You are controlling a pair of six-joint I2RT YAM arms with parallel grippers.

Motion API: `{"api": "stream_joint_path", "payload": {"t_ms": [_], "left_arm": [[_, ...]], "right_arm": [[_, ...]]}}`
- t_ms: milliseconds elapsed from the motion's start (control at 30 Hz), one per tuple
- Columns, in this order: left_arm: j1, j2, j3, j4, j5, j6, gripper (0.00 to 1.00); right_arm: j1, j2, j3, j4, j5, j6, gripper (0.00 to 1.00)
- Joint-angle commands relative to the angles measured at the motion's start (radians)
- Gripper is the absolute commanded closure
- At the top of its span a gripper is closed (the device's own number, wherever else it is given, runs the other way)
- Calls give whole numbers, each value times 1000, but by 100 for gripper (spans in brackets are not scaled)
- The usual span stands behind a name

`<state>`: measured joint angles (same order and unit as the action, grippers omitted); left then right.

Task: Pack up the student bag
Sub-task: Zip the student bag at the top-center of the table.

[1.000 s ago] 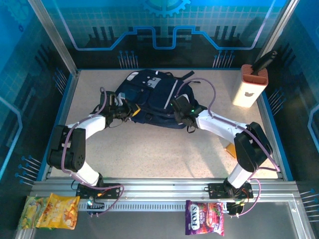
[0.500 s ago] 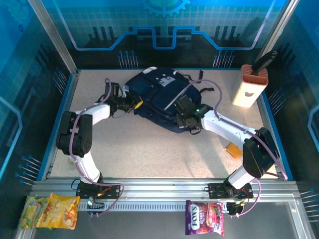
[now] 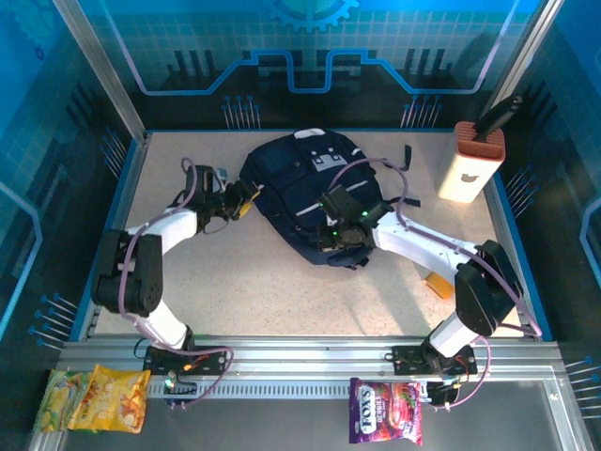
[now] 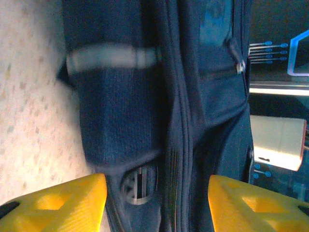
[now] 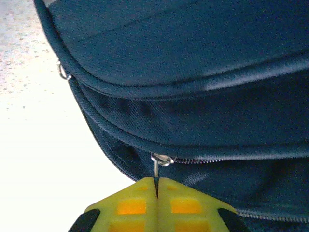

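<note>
The bag (image 3: 300, 178) lies flat on the surface (image 3: 282, 291), in its far half and about midway between the left and right edges; its top, with grey-white patches, points toward the far edge; its lower end reaches toward the middle of the surface; a dark strap (image 3: 406, 152) trails off toward the far right corner.

The left pincer (image 3: 246, 199) sits low at the bag's left side; in the left wrist view its yellow fingers (image 4: 58, 203) stand wide apart, so it is open and grips nothing; the bag's navy side, crossed by a pale stripe (image 4: 113, 55), lies ahead of the gap; whether the fingers touch the fabric I cannot tell.

The right pincer (image 3: 329, 235) rests at the bag's near end; in the right wrist view its yellow fingers (image 5: 130, 205) are pressed together, closed on a thin metal zip pull (image 5: 157, 171); the pull hangs from a slider (image 5: 162, 158) on a zip that runs along the bag's lower seam.

A white box (image 3: 470, 167) with an orange top stands near the far right corner; a dark handle (image 3: 502, 113) sticks out of it; a small orange thing (image 3: 437, 282) lies near the right edge; on the frame beyond the near edge lie a yellow pack (image 3: 94, 399) and a purple pack (image 3: 385, 411).
</note>
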<state>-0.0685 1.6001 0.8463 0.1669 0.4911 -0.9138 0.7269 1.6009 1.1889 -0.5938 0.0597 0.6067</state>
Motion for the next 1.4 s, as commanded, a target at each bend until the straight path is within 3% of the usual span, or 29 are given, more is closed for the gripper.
{"api": "stream_joint_path", "payload": {"t_ms": [0, 233, 400, 567, 900, 1000, 1233, 1367], "left_arm": [[-32, -76, -95, 128, 61, -129, 41], [-155, -183, -224, 155, 23, -228, 42], [-231, -195, -260, 190, -37, -292, 54], [-243, -140, -261, 292, -27, -355, 66], [-266, -76, -265, 342, -55, -388, 69], [-267, -63, -263, 350, -68, -388, 74], [-267, -37, -256, 379, -74, -389, 98], [-267, -42, -250, 380, -67, -381, 100]], "right_arm": [[23, 33, 59, 83, -95, 7, 100], [50, 95, 125, 130, -135, 10, 100], [57, 121, 145, 140, -140, 11, 100], [62, 125, 149, 143, -141, 13, 100], [67, 124, 137, 149, -136, 18, 100], [69, 127, 132, 141, -126, 15, 100], [80, 111, 96, 71, -17, 3, 100], [84, 112, 79, 48, 13, -5, 100]]}}
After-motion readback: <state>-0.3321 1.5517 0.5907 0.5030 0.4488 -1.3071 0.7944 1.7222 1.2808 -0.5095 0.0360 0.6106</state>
